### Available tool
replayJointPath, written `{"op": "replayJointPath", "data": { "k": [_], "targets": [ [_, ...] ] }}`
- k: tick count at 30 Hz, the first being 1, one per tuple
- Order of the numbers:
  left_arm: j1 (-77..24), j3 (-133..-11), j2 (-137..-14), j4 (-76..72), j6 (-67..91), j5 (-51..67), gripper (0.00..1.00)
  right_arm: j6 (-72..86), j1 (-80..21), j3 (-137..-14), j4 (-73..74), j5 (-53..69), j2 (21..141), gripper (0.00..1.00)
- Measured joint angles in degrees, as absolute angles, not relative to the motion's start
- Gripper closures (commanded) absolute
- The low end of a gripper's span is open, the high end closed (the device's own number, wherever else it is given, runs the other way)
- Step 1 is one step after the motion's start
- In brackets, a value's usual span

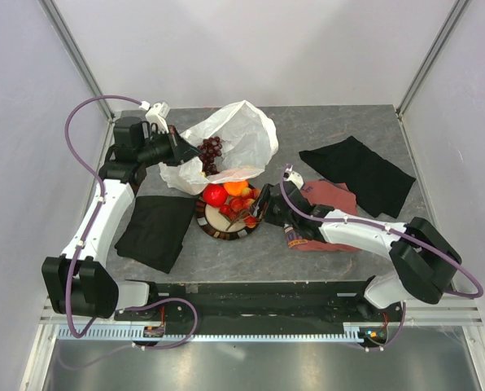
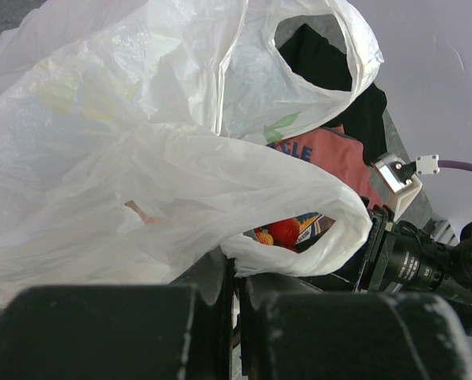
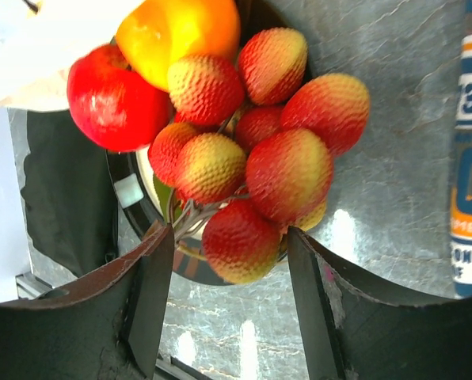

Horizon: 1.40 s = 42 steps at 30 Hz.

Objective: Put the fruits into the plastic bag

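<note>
**Where Everything Is Sitting**

The plate point(image 1: 218, 229) is sitting in the middle of the table point(image 1: 324, 130), toward my side. The apple point(image 1: 215, 195), the orange point(image 1: 236, 188) and the small fruits point(image 1: 241, 205) are lying on it. The apple is lying left of the orange.

The bag point(image 1: 234, 134) is lying just behind the plate, and the grapes point(image 1: 211, 151) are sitting in its mouth.

The left cloth point(image 1: 155, 230) is lying beside the plate. The right cloth point(image 1: 364, 173) is lying well off to the right, with the shirt point(image 1: 334, 199) just in front of it.

My left gripper point(image 1: 180, 147) is sitting at the bag's left edge. My right gripper point(image 1: 255, 213) is sitting at the plate's right side, with one small fruit between its fingers.
</note>
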<state>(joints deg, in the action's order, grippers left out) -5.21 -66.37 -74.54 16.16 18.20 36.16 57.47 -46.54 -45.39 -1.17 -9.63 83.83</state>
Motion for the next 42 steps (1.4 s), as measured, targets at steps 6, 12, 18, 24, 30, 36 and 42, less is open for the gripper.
{"op": "replayJointPath", "data": {
  "k": [6,12,18,24,30,36,42],
  "targets": [
    [-5.21,-66.37,-74.54,16.16,18.2,36.16,0.98,57.89,-48.42,-45.39,-0.64,-10.96,83.83,0.35],
    [-5.21,-66.37,-74.54,16.16,18.2,36.16,0.99,58.28,-48.53,-45.39,-0.32,-12.21,83.99,0.37],
    [-5.21,-66.37,-74.54,16.16,18.2,36.16,0.98,58.33,-48.53,-45.39,-0.23,-13.74,84.18,0.4],
    [-5.21,-66.37,-74.54,16.16,18.2,36.16,0.98,58.3,-48.53,-45.39,-0.3,-14.0,85.08,0.55],
    [-5.21,-66.37,-74.54,16.16,18.2,36.16,0.98,58.28,-48.53,-45.39,-0.34,-13.96,85.36,0.77],
    [-5.21,-66.37,-74.54,16.16,18.2,36.16,0.99,57.6,-48.53,-45.39,-0.36,-14.02,84.84,1.0],
    [-5.21,-66.37,-74.54,16.16,18.2,36.16,0.98,54.85,-48.69,-45.1,-1.91,-13.61,82.06,1.0]
  ]
}}
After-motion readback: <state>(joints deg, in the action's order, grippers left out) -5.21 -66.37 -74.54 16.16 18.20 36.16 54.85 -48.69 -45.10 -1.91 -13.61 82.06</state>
